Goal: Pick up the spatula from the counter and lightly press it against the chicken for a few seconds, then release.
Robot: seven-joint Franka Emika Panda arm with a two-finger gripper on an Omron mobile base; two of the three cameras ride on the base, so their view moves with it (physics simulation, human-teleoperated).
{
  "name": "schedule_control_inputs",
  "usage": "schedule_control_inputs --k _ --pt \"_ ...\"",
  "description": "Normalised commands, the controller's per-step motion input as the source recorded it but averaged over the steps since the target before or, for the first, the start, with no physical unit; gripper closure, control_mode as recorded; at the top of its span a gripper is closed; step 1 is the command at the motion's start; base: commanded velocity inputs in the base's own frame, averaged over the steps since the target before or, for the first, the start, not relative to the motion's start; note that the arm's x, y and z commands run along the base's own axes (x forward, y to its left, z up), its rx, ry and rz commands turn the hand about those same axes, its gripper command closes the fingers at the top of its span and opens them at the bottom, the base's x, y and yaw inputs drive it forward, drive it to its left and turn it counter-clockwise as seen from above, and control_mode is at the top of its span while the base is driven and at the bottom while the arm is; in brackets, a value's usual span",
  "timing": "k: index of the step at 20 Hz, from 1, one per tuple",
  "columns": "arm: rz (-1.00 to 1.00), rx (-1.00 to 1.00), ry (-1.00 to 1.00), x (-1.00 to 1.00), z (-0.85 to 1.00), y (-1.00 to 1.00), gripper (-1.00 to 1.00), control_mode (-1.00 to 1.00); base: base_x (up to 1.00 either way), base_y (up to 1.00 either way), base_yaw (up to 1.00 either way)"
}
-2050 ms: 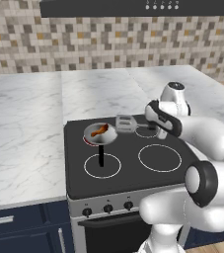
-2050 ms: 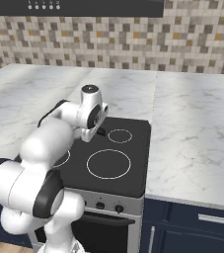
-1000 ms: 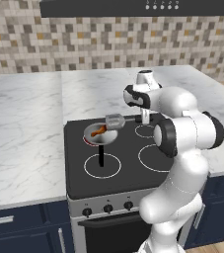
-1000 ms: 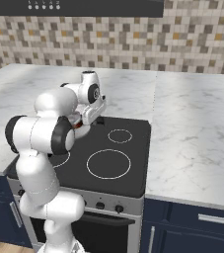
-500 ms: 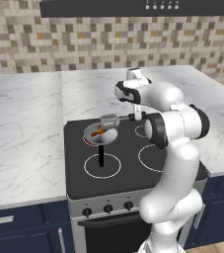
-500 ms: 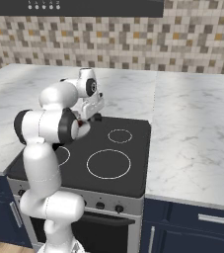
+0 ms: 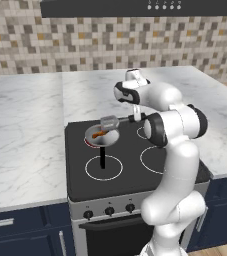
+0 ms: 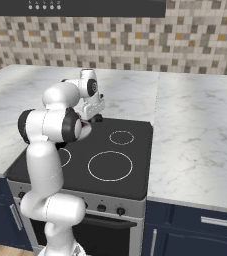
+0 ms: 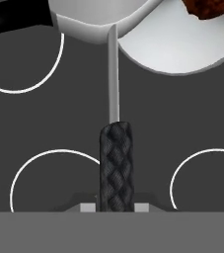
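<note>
even, bright rendered light, faint shadows, slightly soft detail.

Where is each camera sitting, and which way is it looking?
Left base view: behind the white robot arm, to its left, looking down at the black stovetop; arm rises lower right.
Right base view: behind, to its right, same stovetop; arm rises lower left.
Hand view: on the hand, looking along the black-handled metal spatula in the jaws toward the grey pan holding brown chicken.
Both base views share stovetop and arm.
</note>
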Motion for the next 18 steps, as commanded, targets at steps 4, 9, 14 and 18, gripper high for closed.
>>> schedule_control_inputs --k 4,9,14,18 --pt "0.0 0.0 0.0 0.0 -0.18 0.02 1.0 -1.0 0.0 0.0 0.0" --pt "0.0 0.0 0.0 0.0 -0.08 0.03 1.0 -1.0 0.0 0.0 0.0" --pt "0.0 0.0 0.0 0.0 -0.04 0.0 1.0 -1.0 0.0 0.0 0.0" --pt "-0.01 0.0 0.0 0.0 -0.12 0.0 1.0 -1.0 0.0 0.0 0.0"
